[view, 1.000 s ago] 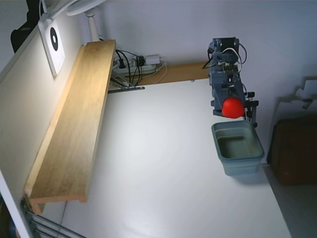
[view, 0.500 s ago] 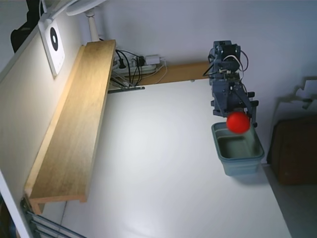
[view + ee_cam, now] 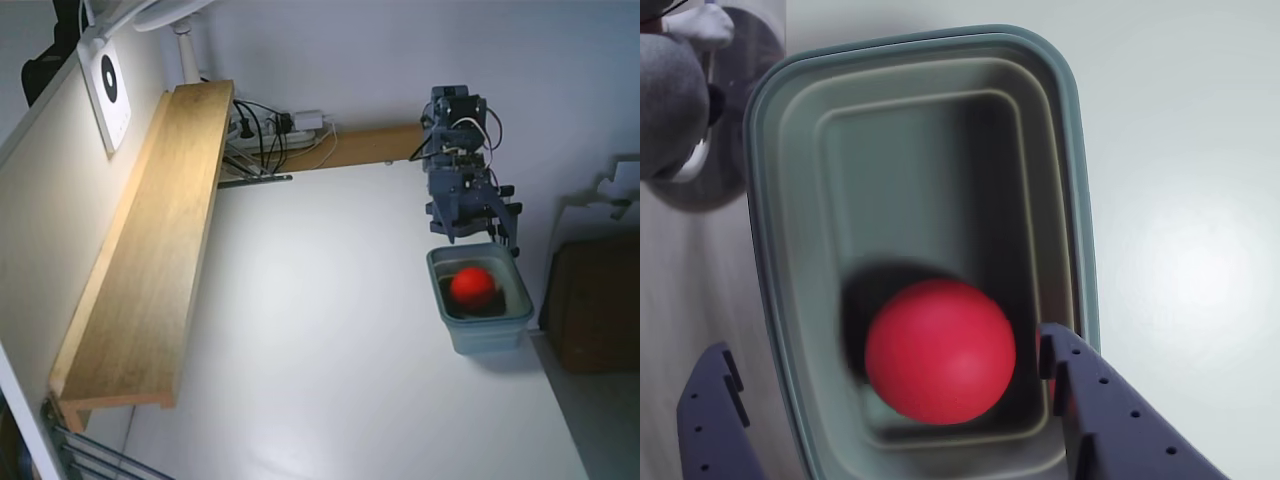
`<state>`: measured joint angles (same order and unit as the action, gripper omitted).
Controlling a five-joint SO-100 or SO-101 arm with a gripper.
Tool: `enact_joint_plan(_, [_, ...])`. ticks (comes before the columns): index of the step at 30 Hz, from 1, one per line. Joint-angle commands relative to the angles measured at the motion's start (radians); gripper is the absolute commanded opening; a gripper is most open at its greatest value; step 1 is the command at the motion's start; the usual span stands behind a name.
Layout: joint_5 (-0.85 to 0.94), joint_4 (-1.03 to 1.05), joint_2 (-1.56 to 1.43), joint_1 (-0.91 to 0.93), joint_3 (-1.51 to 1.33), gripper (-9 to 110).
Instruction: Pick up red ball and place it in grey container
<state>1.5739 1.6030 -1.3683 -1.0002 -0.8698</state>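
- White bench (image 3: 330, 350) fills most of the fixed view, with a long wooden shelf (image 3: 150, 240) along its left side and a tangle of cables and a power strip (image 3: 285, 130) at the far end against the pale wall.
- We see the grey container (image 3: 517, 322) standing near the right edge of the bench, just in front of the arm's base; the wrist view (image 3: 1072, 150) shows it from above at a slant, rim partly visible.
- We find the red ball (image 3: 472, 286) inside that container, low within the walls; in the wrist view the red ball (image 3: 940, 350) sits toward the near end of the tub with a dark shadow beside it. Its edges look slightly soft, so we cannot tell whether it has settled on the floor of the tub or is in motion.
- Our hand (image 3: 885, 405) hangs above the container with its two fingers spread wide on either side of the ball and nothing between them; in the fixed view it (image 3: 470, 235) sits just above the tub's far rim.
- We judge the placing step to be essentially done: ball released, inside the target.
- For the next move we would lift the hand straight up and back, clear of the rim, so as not to nudge the tub.
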Motion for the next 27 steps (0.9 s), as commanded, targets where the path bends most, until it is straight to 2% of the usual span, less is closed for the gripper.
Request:
enact_joint_plan(1, [-0.003, 0.014, -0.024, -0.016, 0.048, 38])
enact_joint_plan(14, [-0.003, 0.023, -0.071, 0.088, 0.014, 35])
enact_joint_plan(27, [-0.003, 0.043, -0.178, 0.328, -0.064, 29])
